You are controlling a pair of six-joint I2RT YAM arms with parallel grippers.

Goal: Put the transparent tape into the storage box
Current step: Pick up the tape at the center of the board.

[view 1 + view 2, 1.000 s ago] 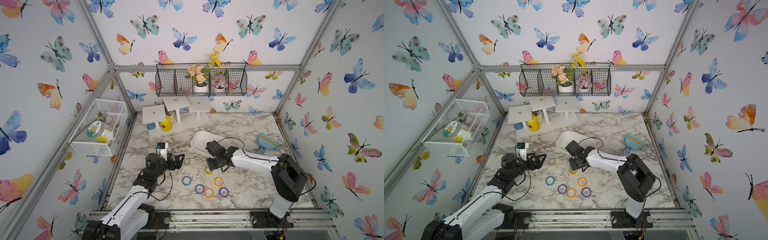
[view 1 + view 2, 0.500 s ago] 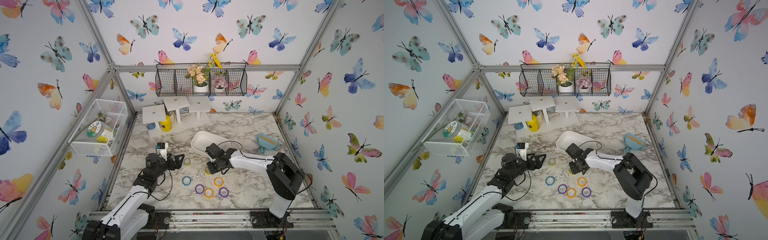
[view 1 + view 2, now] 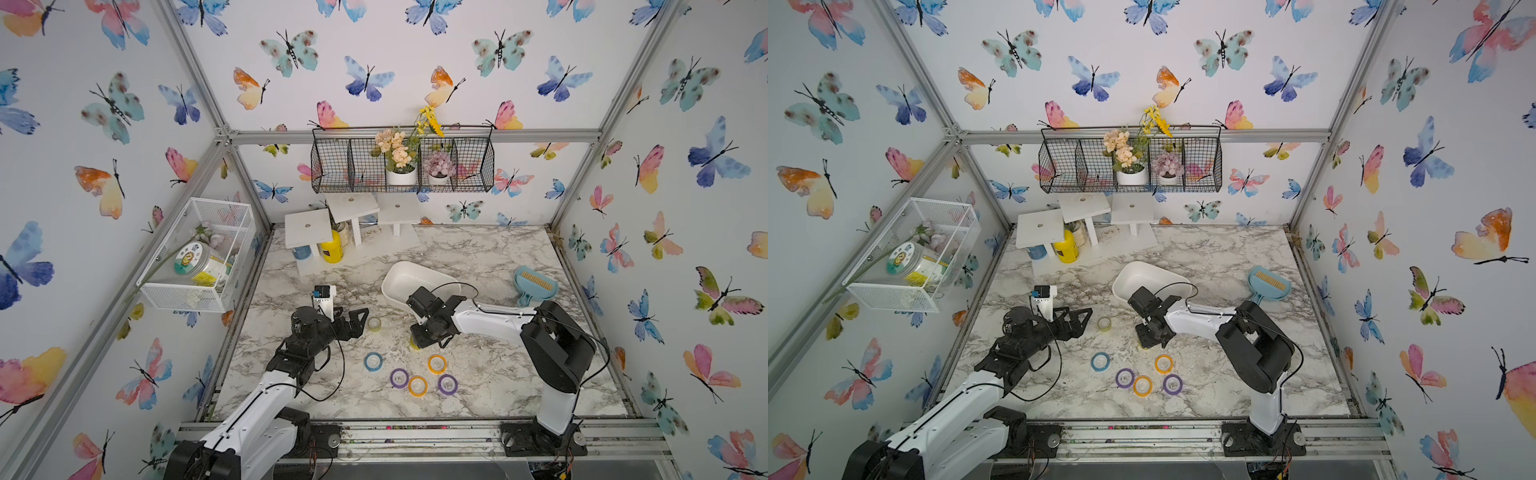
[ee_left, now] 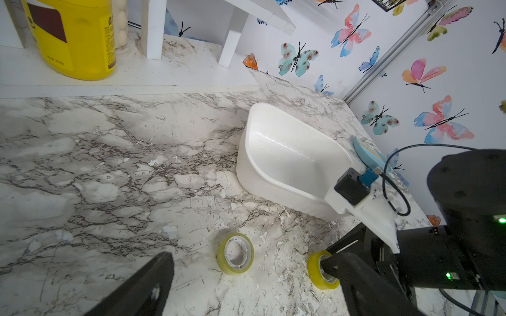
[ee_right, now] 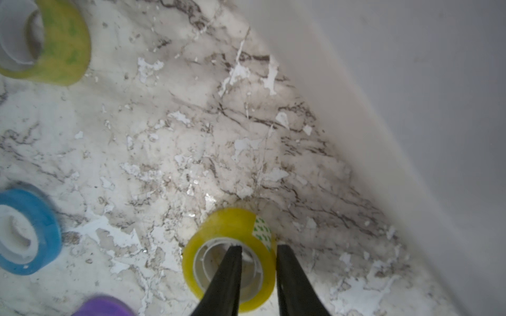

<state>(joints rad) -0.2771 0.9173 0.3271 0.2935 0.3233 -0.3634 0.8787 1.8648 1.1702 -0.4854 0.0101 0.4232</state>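
The right gripper (image 5: 258, 254) pinches a yellow roll (image 5: 219, 227) beside the tub (image 4: 287, 153): 1 finger in its white core, 1 outside. In top views it is mostly hidden. The left gripper (image 4: 246, 287) gapes wide, empty.

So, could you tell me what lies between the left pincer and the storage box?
A yellow-green tape roll, then bare marble, as the left wrist view shows.

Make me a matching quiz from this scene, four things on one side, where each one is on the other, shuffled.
Things:
1. blue roll
2. yellow bottle
3. white tub
4. potted flowers

Places:
A. in the black wire basket
B. flat on the marble
C. under the white stands
D. tilted, behind the right gripper

Pairs: 1-B, 2-C, 3-D, 4-A
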